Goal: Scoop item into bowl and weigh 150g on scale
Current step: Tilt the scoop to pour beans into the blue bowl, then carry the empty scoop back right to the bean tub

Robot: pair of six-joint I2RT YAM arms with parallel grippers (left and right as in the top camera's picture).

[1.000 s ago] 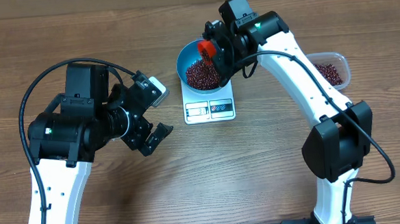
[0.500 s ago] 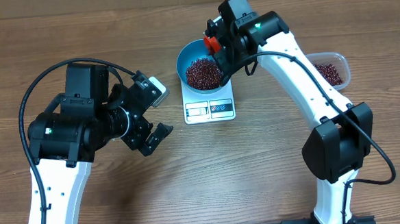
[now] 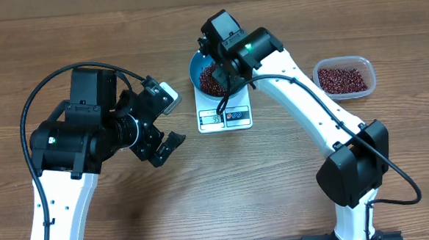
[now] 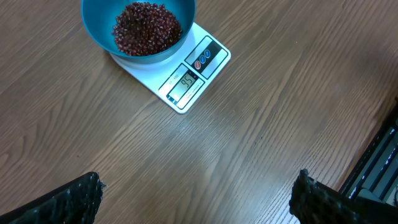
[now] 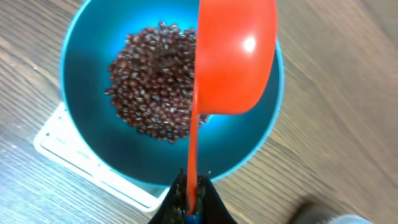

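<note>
The right hand (image 5: 191, 200) is clamped on the thin handle end of an orange-red plastic scoop (image 5: 236, 56). It holds the scoop's cup tipped on its edge above the round, deep, bright blue bowl (image 5: 87, 143). No beans show on the face of the cup turned to the wrist camera. The small dark red-brown beans (image 5: 155, 87) lie in a loose heap on the bowl's floor. The bowl stands on the flat white square kitchen scale (image 4: 202, 59), whose display strip faces the left arm and reads 95. More of the same beans sit in a clear rectangular plastic tub (image 3: 370, 75), well apart to the right on the brown wooden surface (image 3: 276, 168). The left hand (image 3: 164, 147) hangs off to the side with its fingers spread wide and nothing between them. The beans look hard, smooth and light one by one, so they should pour and roll like coarse gravel, not clump. They would likely bounce off the bowl's wall or skitter across the wood if tipped from too high. They are best moved by the scoop, never by the fingers. The far end of the handle is a sound place to grip, as it keeps the hand out of the heap, though a thin handle could twist. Any nudge to the bowl would likely upset the reading.
</note>
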